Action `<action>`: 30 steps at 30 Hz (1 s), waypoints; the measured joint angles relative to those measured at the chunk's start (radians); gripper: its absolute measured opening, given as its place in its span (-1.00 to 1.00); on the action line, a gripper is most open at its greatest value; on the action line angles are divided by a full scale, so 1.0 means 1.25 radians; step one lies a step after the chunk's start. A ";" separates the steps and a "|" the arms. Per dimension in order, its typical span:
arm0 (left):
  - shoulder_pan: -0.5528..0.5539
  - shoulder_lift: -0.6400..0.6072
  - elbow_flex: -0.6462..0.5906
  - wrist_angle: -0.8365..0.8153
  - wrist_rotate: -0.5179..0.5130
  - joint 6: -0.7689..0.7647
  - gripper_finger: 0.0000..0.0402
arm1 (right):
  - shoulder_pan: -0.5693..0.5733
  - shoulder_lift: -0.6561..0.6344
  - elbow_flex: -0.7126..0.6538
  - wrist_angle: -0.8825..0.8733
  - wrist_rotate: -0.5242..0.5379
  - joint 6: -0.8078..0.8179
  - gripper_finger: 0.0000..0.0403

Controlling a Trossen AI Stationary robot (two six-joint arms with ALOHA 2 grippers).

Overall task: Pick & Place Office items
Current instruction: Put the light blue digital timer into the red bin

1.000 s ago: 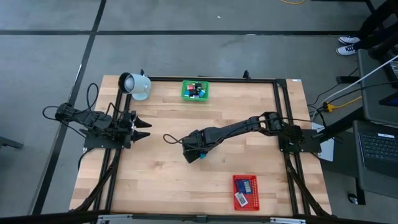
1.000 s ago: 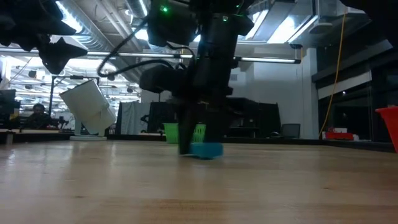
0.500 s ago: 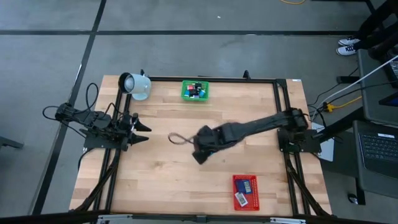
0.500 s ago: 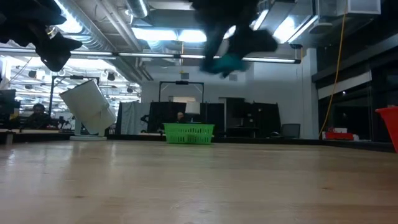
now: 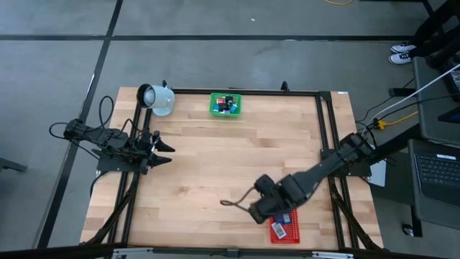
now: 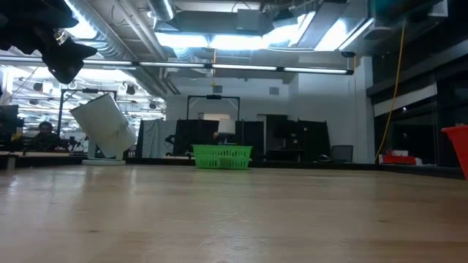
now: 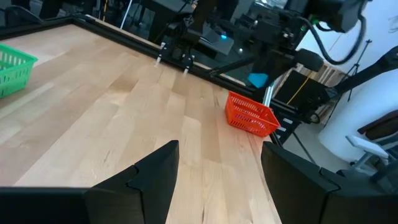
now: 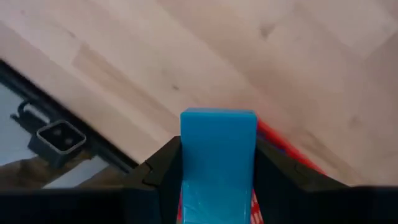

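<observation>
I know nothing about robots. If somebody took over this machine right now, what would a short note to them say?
Right hand: shut on a blue block, held above the far-left corner of the red tray.
Left hand: open, empty, waiting at the table's left side.
Things: the red tray holds a few flat items; the green tray, at the far edge, holds several small pieces.
Done: block carried to the red tray.
Left: let the block go into it, then fetch any other items.

A pale wooden counter [image 5: 215, 158] stands on a grey concrete floor [image 5: 57, 65] crossed by dark lines. Ceiling strip lights [image 6: 219, 40] glow over a workshop of dark monitors [image 6: 292, 142], while a laptop [image 5: 438, 169] sits at one side.
</observation>
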 joint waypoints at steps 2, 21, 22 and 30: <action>0.000 0.000 0.000 0.000 0.000 0.000 0.11 | 0.024 -0.001 -0.010 0.004 -0.001 0.032 -0.24; 0.003 0.031 -0.092 0.024 0.031 -0.002 0.11 | 0.170 -0.001 -0.168 0.149 -0.018 0.259 -0.24; 0.003 0.029 -0.092 0.024 0.030 -0.001 0.11 | 0.174 -0.001 -0.194 0.180 -0.020 0.267 -0.24; 0.003 0.030 -0.092 0.024 0.031 0.000 0.11 | 0.197 -0.003 -0.383 0.331 -0.041 0.338 -0.24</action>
